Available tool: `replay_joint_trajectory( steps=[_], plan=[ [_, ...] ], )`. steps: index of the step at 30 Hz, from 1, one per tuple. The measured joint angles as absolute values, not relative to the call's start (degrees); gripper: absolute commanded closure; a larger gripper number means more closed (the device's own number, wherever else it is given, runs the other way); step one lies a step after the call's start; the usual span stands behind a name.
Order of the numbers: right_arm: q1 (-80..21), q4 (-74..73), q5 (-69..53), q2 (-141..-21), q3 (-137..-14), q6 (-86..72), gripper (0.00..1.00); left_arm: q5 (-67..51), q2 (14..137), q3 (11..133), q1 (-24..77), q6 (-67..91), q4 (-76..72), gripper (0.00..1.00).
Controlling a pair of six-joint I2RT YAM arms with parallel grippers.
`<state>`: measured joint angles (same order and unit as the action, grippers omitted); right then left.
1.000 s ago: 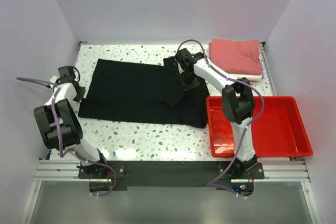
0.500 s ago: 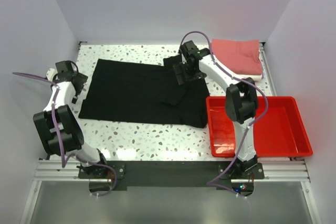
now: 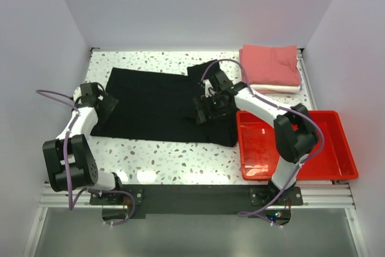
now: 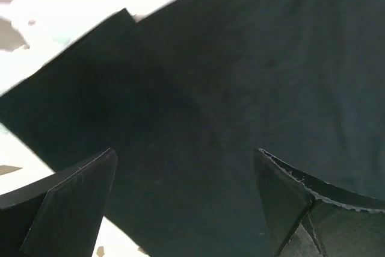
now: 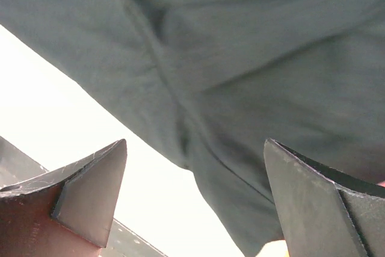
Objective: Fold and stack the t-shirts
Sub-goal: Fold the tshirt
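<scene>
The black t-shirt (image 3: 156, 103) lies spread flat across the middle of the table, with a folded layer on its right part. My left gripper (image 3: 103, 102) hovers open over its left edge; in the left wrist view the dark cloth (image 4: 228, 70) fills the space under the gripper (image 4: 186, 200), nothing between the fingers. My right gripper (image 3: 206, 110) stands open above the shirt's right part, and its own view (image 5: 195, 200) shows a creased hem (image 5: 240, 58) over the bright table. A folded salmon-pink t-shirt (image 3: 271, 63) rests on a folded white one (image 3: 283, 89) at the far right.
A red plastic tray (image 3: 313, 113) sits at the near right, right next to the black shirt's right edge. The terrazzo table (image 3: 168, 157) shows as a bare strip in front of the shirt. Walls close in the left, far and right sides.
Both grippers went from shut to open, letting go of the black shirt. The left one moved right over the shirt's left edge; the right one drew back from the far edge toward me.
</scene>
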<state>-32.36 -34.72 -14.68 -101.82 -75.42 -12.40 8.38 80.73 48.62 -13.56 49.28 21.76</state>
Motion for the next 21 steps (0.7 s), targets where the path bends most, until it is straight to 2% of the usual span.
replay_joint_trajectory(
  steps=[5, 13, 21],
  plan=[
    [-35.86, -29.98, -17.47, -106.26, -74.24, -13.5, 0.01, 8.1, 83.02, 46.0, -13.52, 48.12, 21.28, 0.0],
    [-35.99, -25.45, -18.41, -113.27, -78.48, -14.55, 0.01, 8.27, 85.43, 45.98, -13.52, 46.63, 21.02, 0.0],
    [-35.94, -22.33, -18.65, -123.26, -95.44, -13.96, 0.01, 8.29, 85.36, 45.98, -13.52, 45.78, 21.06, 0.0]
  ],
)
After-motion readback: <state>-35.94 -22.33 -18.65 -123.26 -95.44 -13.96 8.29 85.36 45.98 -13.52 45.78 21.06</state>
